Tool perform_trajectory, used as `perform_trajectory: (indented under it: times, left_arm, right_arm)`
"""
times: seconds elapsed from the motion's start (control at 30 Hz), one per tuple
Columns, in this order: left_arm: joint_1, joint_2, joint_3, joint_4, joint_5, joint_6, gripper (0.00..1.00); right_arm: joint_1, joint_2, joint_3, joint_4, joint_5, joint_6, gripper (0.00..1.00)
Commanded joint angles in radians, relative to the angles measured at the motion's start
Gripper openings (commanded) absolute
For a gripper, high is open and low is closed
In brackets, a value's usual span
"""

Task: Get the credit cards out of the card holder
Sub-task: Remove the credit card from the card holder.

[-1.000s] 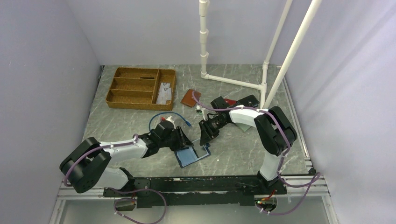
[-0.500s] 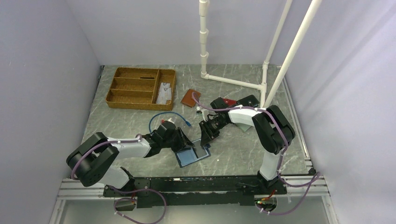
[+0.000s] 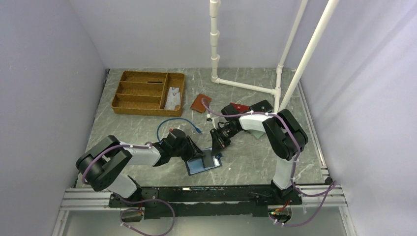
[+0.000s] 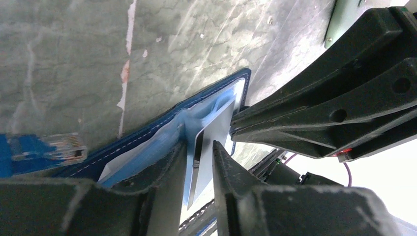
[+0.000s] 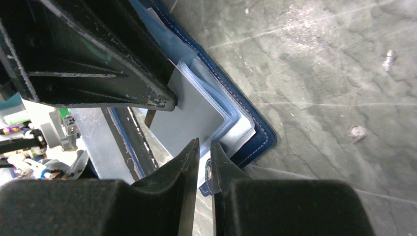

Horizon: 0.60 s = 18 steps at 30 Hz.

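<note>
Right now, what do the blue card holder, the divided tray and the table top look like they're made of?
Card holder: navy leather or imitation, judging by the pale stitched edge; inside, a glossy lighter blue lining, probably plastic. Tray: looks woven, wicker or rattan, tan, matte. Table top: grey with pale veins, so marble or a printed laminate; cannot tell which.

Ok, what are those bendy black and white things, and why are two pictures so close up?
They are two robot arms bolted to a table. One picture looks down from above. The other two come from cameras on each wrist, so things look huge. The left pincer and right pincer meet at an open blue card holder with a pale card poking out. Whether either grips tightly, I cannot tell. Also there: a basket tray, a brown wallet, a red wallet and a blue cable.
</note>
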Motion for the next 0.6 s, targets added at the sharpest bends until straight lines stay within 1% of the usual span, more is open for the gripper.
perform_trajectory:
  times: [0.0, 0.1, 0.17, 0.23, 0.27, 0.43, 0.57]
  left_arm:
    - [-0.005, 0.012, -0.024, 0.052, -0.001, -0.032, 0.26]
    - [-0.005, -0.006, -0.02, 0.02, -0.015, -0.025, 0.17]
    - [-0.005, -0.021, -0.013, -0.014, -0.025, -0.013, 0.12]
    - [-0.005, -0.033, -0.006, -0.044, -0.034, 0.001, 0.02]
    - [-0.005, -0.038, -0.004, -0.056, -0.038, 0.009, 0.0]
    - [-0.004, -0.068, -0.005, -0.085, -0.048, 0.061, 0.0]
    - [-0.005, -0.104, -0.034, -0.015, -0.033, 0.191, 0.0]
  right_arm:
    - [0.022, 0.018, 0.027, 0.005, -0.039, 0.001, 0.16]
    - [0.023, 0.02, 0.028, 0.006, -0.024, 0.002, 0.16]
    - [0.023, 0.02, 0.03, 0.004, -0.009, 0.002, 0.16]
    - [0.023, 0.02, 0.03, 0.002, 0.001, 0.001, 0.16]
    - [0.023, 0.02, 0.033, 0.001, 0.004, -0.002, 0.16]
    - [0.022, 0.007, 0.064, -0.047, 0.017, -0.057, 0.21]
    - [0.018, -0.025, 0.115, -0.128, -0.013, -0.164, 0.29]
